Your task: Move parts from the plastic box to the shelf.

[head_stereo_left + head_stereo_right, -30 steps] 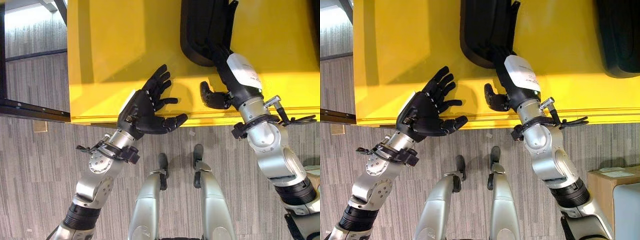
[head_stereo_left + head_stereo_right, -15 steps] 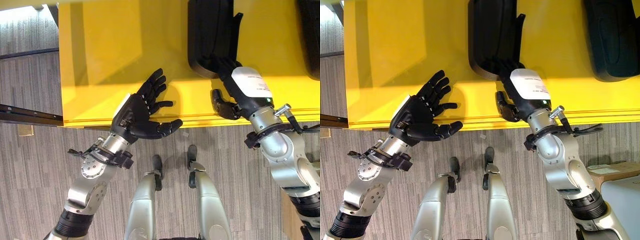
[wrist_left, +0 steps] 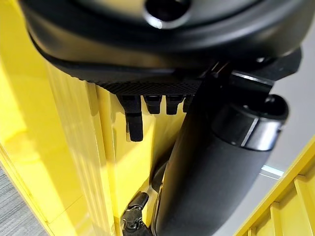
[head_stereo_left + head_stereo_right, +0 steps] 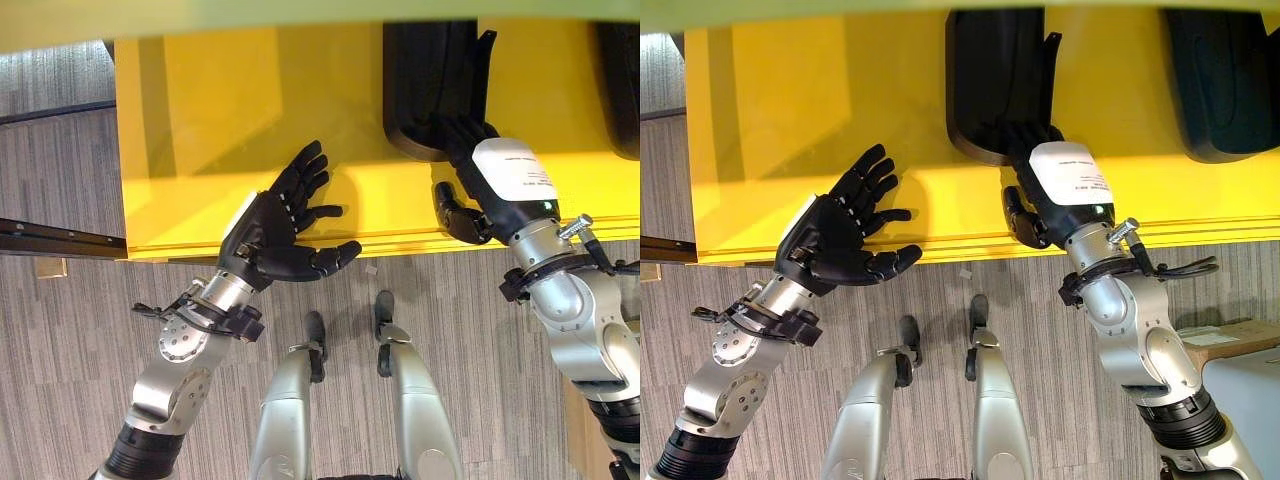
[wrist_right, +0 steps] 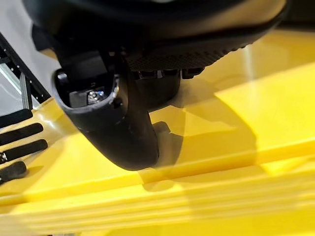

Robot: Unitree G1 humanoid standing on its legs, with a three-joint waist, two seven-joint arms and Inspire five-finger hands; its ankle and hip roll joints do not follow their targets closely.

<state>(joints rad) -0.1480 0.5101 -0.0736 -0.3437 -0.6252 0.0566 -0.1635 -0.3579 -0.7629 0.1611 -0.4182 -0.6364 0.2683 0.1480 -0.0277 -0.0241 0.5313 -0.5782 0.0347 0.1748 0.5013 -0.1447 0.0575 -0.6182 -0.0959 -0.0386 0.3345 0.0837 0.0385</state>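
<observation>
Reaching further over the yellow plastic box (image 4: 200, 130), the right hand (image 4: 1065, 190) is touching the near end of a black part (image 4: 995, 80) lying inside; its fingers are open, not gripping. Beside the part, the left hand (image 4: 280, 225) is hovering, fingers spread. Looking rigid and smooth, the part probably needs gripping at its rounded end.

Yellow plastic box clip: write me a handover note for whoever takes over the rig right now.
Left hand: open, fingers spread, palm up over the near rim of the yellow plastic box, holding nothing.
Right hand: fingers reach onto the near end of a long black moulded plastic part lying in the box; it is open, not gripping.
A second black part lies further right in the box.
Done: the part at the right hand has moved to the right.
Left: lift both parts out and carry them to the shelf.
</observation>
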